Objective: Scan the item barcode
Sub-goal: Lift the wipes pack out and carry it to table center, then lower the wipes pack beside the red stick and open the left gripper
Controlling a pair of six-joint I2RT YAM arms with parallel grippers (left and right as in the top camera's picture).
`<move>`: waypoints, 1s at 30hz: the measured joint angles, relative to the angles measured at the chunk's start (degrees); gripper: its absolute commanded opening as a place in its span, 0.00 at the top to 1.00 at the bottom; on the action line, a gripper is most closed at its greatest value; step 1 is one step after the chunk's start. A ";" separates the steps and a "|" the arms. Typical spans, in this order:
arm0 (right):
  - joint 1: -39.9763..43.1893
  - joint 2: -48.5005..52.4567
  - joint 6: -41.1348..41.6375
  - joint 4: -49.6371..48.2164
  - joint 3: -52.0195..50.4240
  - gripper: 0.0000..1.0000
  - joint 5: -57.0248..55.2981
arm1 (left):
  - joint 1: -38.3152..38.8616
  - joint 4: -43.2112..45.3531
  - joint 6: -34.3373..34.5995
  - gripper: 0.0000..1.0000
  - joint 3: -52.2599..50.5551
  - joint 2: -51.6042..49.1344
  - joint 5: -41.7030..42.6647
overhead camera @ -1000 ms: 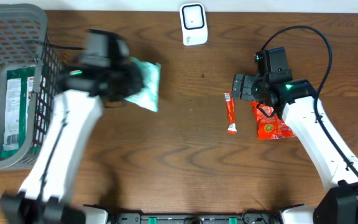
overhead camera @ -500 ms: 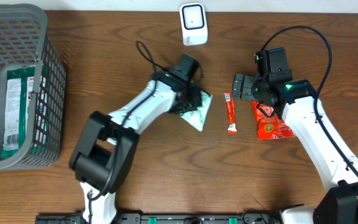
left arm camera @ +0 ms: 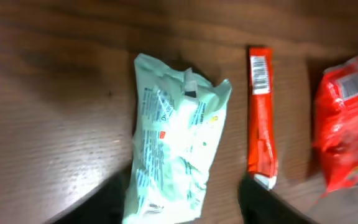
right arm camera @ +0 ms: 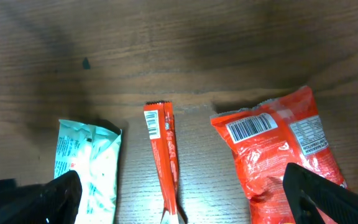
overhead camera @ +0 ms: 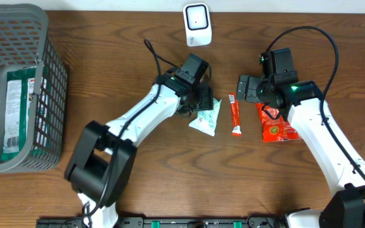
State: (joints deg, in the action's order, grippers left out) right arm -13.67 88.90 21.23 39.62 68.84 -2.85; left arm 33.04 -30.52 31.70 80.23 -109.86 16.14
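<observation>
A mint-green packet (overhead camera: 208,118) (left arm camera: 176,149) lies flat on the wooden table. My left gripper (overhead camera: 201,101) (left arm camera: 182,183) stands over its near end, open, with a finger on either side and a gap on the right. Right of it lie a thin red stick pack (overhead camera: 235,115) (left arm camera: 261,118) and a red snack bag (overhead camera: 276,126) (right arm camera: 278,149), whose barcode (right arm camera: 250,127) faces up. My right gripper (overhead camera: 246,88) (right arm camera: 182,177) hovers open above the stick pack, holding nothing. The white scanner (overhead camera: 196,24) stands at the far edge.
A grey wire basket (overhead camera: 49,69) at the far left holds a dark green packet (overhead camera: 14,111). The right arm's black cable (overhead camera: 309,31) loops over the back right of the table.
My left arm swung from beside the basket to the middle, carrying the mint-green packet. It set the packet down beside the stick pack and its jaws opened. The right arm stayed still.
</observation>
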 measured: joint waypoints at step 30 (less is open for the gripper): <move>0.00 0.00 0.00 0.00 0.00 0.01 0.00 | 1.79 -3.78 -6.08 0.88 -4.83 -3.58 -1.53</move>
State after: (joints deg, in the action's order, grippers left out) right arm -13.67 88.90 21.23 39.62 68.84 -2.85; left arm 34.83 -34.30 25.63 75.40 -113.45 14.61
